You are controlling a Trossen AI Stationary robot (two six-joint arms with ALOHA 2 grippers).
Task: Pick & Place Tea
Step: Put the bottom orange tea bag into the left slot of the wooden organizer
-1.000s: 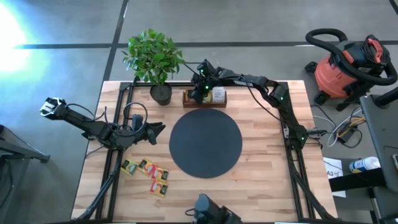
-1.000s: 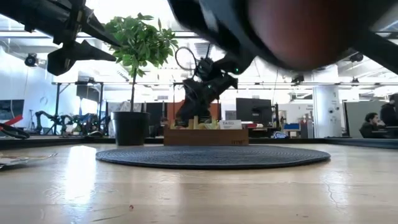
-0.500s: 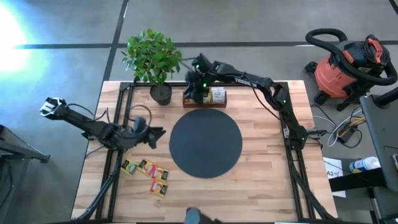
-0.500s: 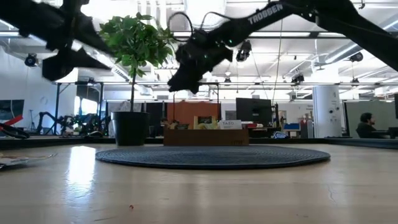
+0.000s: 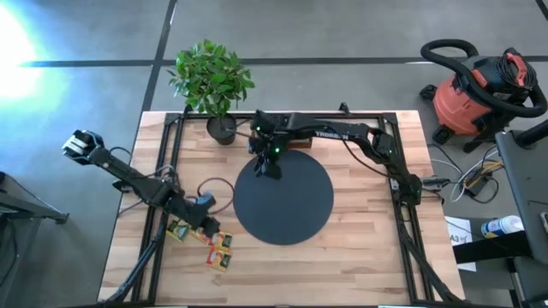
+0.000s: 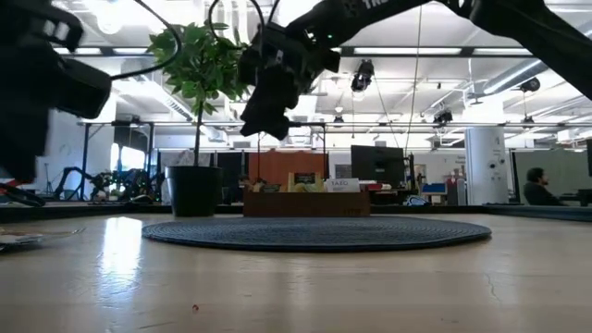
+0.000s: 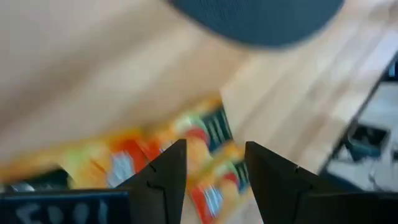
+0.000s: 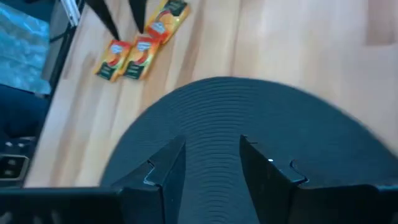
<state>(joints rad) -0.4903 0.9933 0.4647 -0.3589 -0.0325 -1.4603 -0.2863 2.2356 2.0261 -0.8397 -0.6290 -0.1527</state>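
- Our left gripper [image 5: 208,224] hangs low over the tea sachets [image 5: 203,231] on the wooden table [image 5: 360,248], near the black disc's [image 5: 287,201] left edge.
- In the left wrist view its 2 fingers [image 7: 163,180] stand apart with a clear gap, nothing between them; blurred orange-and-green sachets lie just below.
- Our right gripper [image 5: 269,166] sits above the disc's far-left part, off its surface in the low view.
- In the right wrist view its fingers [image 8: 163,168] are parted and hold nothing.
- 3 sachets show in the right wrist view beyond the disc's rim.
- A potted plant [image 5: 213,85] stands at the far edge.
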